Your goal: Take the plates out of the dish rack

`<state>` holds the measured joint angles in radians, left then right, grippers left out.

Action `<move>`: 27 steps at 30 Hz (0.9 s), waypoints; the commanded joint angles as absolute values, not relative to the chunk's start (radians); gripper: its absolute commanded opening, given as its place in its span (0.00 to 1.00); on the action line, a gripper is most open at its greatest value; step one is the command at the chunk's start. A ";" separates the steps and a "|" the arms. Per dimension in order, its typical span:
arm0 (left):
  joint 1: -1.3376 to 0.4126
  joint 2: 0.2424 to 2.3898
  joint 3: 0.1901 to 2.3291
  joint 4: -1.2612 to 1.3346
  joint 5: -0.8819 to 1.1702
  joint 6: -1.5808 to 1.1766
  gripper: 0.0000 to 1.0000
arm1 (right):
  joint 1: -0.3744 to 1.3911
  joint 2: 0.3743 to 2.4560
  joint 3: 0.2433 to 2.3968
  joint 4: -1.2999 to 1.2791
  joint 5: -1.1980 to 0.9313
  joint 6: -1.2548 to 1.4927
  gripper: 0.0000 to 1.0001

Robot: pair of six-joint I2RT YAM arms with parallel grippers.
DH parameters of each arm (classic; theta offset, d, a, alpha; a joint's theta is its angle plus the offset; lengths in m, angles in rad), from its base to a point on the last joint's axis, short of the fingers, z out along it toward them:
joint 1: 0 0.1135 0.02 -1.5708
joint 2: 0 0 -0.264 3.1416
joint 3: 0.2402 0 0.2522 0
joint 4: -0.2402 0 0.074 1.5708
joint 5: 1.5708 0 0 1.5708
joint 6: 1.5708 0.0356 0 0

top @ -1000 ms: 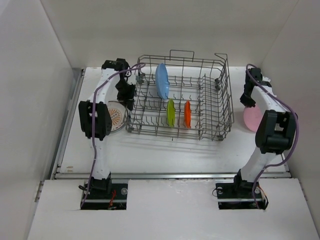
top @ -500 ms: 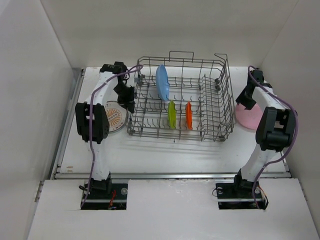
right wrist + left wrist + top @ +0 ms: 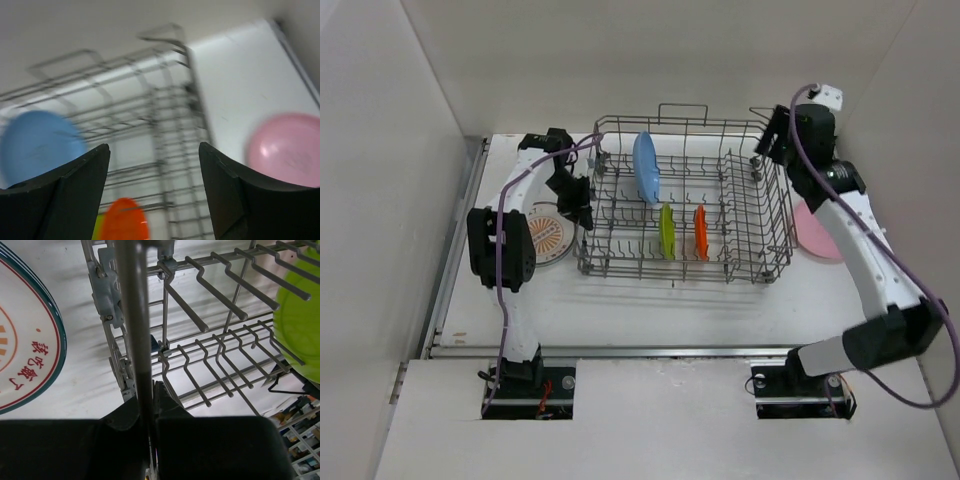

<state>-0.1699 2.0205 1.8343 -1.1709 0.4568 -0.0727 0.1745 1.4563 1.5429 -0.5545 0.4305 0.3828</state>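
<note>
The grey wire dish rack point(image 3: 775, 190) holds three upright plates: light blue point(image 3: 645, 167), lime green point(image 3: 665, 230) and orange point(image 3: 700, 232). A pink plate point(image 3: 815, 232) lies flat on the table right of the rack. A white sunburst plate point(image 3: 545, 235) lies left of it. My left gripper point(image 3: 582, 195) is shut on a wire of the rack's left rim point(image 3: 135, 340), next to the teal-rimmed white plate point(image 3: 30, 340). My right gripper point(image 3: 775, 135) hangs open and empty above the rack's far right corner. In its blurred view my right gripper point(image 3: 155, 155) looks down on the blue point(image 3: 40, 145), orange point(image 3: 125, 220) and pink point(image 3: 285, 150) plates.
White walls close in the table at the back and on both sides. A metal rail point(image 3: 660, 350) runs along the near table edge. The rack's raised handle loop point(image 3: 683, 105) stands at the far side.
My right gripper has opened, left the pink plate on the table and risen toward the rack's far right corner. The rack shifted slightly right. The left gripper stays clamped on the rim.
</note>
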 commanded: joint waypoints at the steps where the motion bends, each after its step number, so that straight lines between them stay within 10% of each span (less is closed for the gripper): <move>1: -0.184 1.948 1.807 -1.161 0.534 -0.162 0.00 | 0.326 1.355 1.592 -0.378 0.445 0.238 0.78; 5: -0.175 1.939 1.769 -1.138 0.555 -0.187 0.00 | 0.425 1.514 1.695 -0.449 -0.045 0.132 1.00; 18: -0.155 1.896 1.729 -1.092 0.566 -0.225 0.00 | 0.615 2.012 2.049 -0.494 -0.072 0.166 0.83; 22: -0.155 1.905 1.729 -1.092 0.534 -0.225 0.00 | 0.624 2.103 2.109 -0.515 -0.040 0.175 0.59; 26: -0.146 1.905 1.729 -1.092 0.525 -0.225 0.00 | 0.624 2.103 2.109 -0.506 -0.017 0.195 0.00; 27: -0.146 1.905 1.729 -1.092 0.525 -0.225 0.00 | 0.633 2.094 2.109 -0.506 0.007 0.195 0.00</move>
